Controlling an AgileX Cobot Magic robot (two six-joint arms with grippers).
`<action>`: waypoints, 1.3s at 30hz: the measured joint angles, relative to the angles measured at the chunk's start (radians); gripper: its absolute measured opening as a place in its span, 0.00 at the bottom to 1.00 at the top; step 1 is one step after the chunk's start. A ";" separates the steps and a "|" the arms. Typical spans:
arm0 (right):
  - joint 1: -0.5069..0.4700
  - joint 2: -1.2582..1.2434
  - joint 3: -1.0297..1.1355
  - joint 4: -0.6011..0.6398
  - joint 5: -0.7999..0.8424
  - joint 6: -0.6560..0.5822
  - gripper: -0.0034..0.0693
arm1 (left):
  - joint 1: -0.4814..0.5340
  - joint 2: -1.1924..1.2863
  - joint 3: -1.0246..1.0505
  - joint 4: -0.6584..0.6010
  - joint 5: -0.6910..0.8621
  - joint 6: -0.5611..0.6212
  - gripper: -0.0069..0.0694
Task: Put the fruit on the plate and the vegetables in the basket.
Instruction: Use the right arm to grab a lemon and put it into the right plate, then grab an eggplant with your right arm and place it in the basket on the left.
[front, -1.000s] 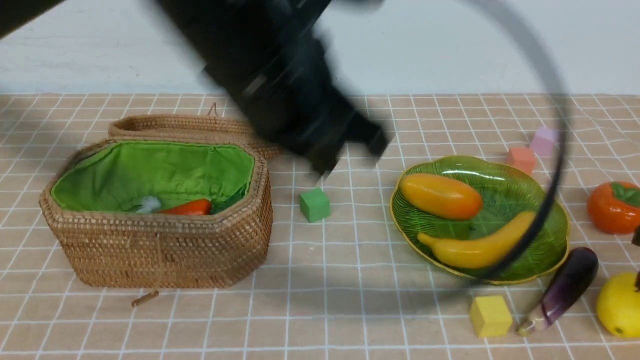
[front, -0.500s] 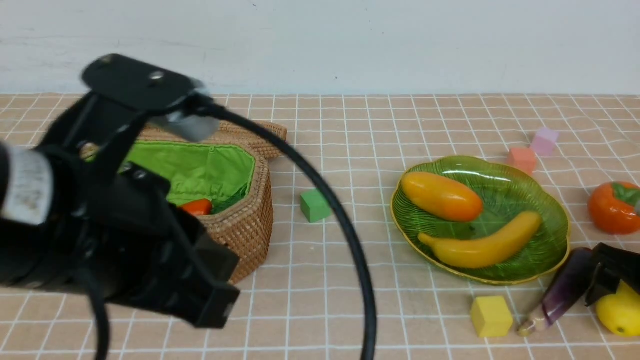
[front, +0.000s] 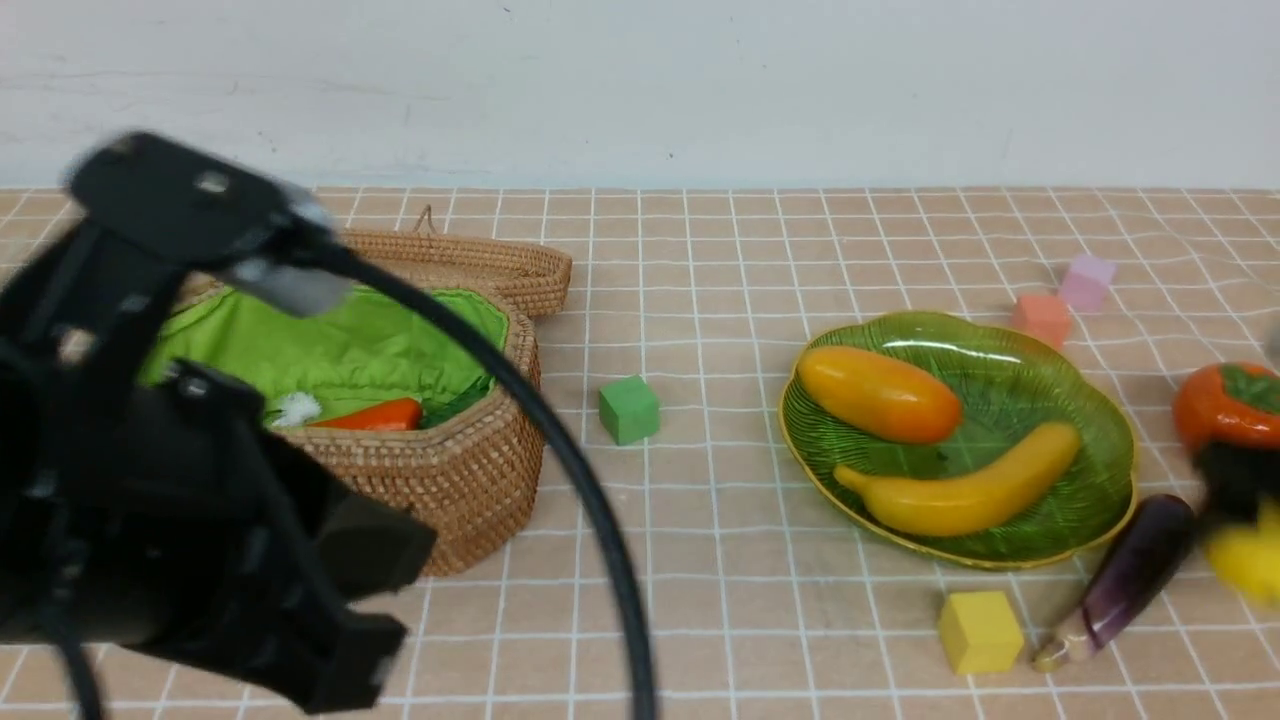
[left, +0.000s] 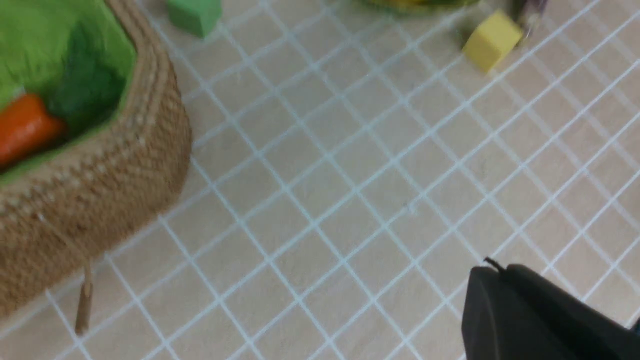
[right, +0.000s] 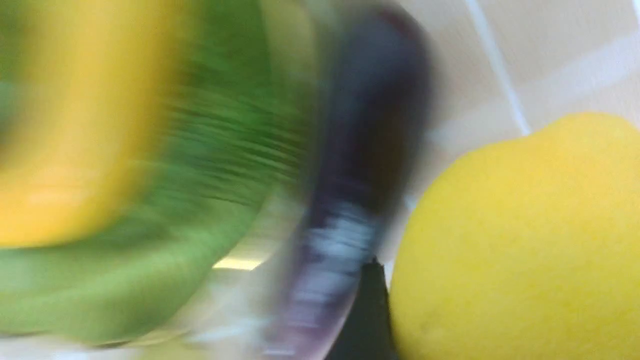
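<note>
The green plate (front: 1090, 400) holds the mango (front: 880, 393) and the banana (front: 965, 493). My right gripper (front: 1238, 495) is open around the yellow lemon (front: 1250, 565) at the far right edge; one finger (right: 369, 305) presses its side. The persimmon (front: 1225, 410) sits just behind it, and the purple eggplant (front: 1125, 585) lies between the lemon and the plate. The wicker basket (front: 460, 480) stands open with the orange carrot (front: 370, 415) inside. My left gripper (left: 492, 267) is shut and empty, over bare cloth near the basket's front.
My left arm (front: 200, 520) and its cable fill the near left and hide part of the basket. A green cube (front: 629, 408) lies between basket and plate, a yellow cube (front: 980, 630) by the eggplant's stem, an orange cube (front: 1042, 318) and a pink cube (front: 1087, 282) behind the plate.
My left arm swung from above the basket back to the near left. My right gripper came in around the lemon, and the lemon has risen from its spot, blurred with motion.
</note>
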 joint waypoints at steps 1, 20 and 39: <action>0.024 0.002 -0.034 0.023 -0.009 -0.046 0.87 | 0.000 -0.011 0.004 0.009 -0.025 0.000 0.07; 0.164 0.443 -0.519 0.091 0.045 -0.099 0.96 | 0.000 -0.029 0.049 0.038 -0.080 0.000 0.07; 0.078 -0.065 0.130 -0.155 -0.096 0.394 0.83 | 0.000 -0.029 0.049 0.035 -0.055 0.001 0.07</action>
